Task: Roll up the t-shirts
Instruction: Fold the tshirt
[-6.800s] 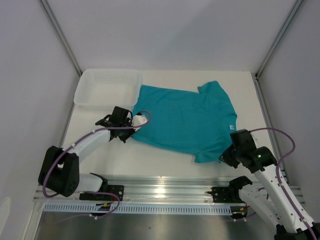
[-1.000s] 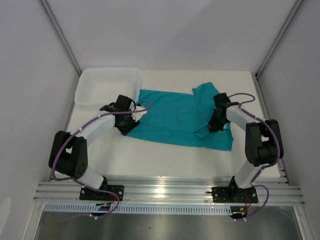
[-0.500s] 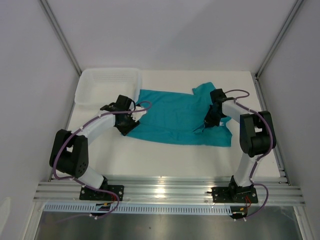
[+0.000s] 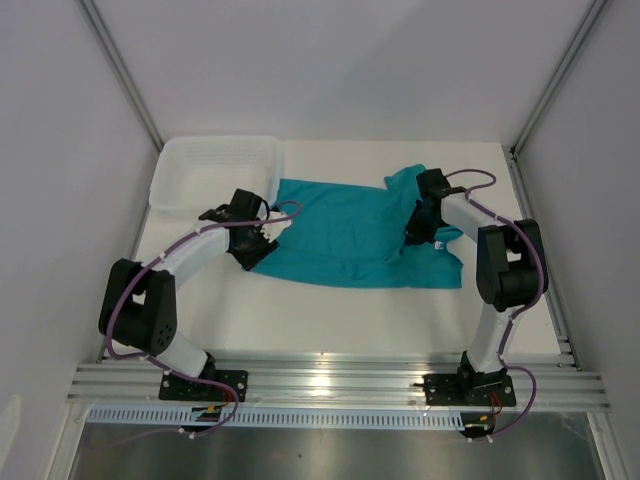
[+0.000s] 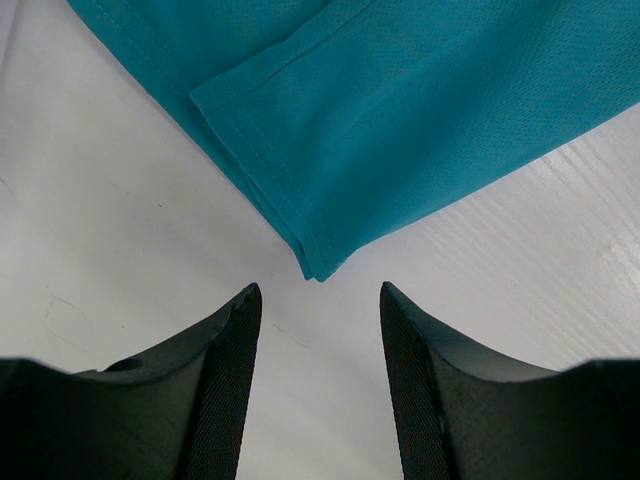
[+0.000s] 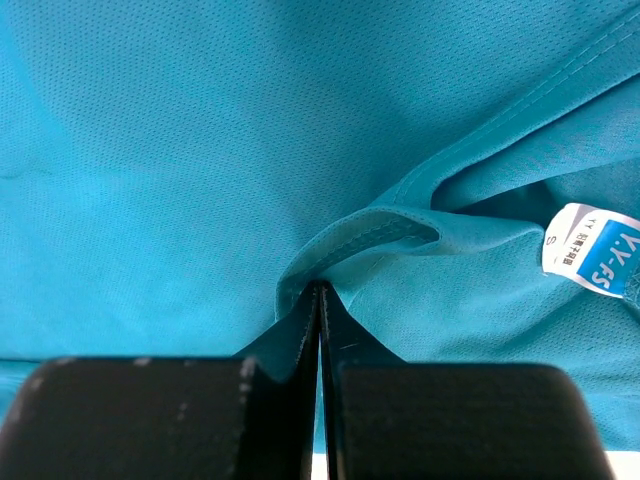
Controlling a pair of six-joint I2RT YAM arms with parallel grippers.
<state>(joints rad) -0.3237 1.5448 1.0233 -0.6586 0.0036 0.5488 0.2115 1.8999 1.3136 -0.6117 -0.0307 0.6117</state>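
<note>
- While the t-shirt point(image 4: 340, 235) lies half folded on the table point(image 4: 300, 310), the right gripper point(image 6: 319, 292) pinches a fold by its label point(image 6: 590, 250), probably to draw it over.
- Jaws apart, the left gripper point(image 5: 319, 290) hovers at a hemmed corner point(image 5: 312, 268), likely ready to pin it.

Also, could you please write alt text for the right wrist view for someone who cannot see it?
The right fingers, black and pressed shut, pinch a raised fold of the teal t-shirt, whose mesh cloth fills the view. A small white neck label shows at the right edge.
</note>
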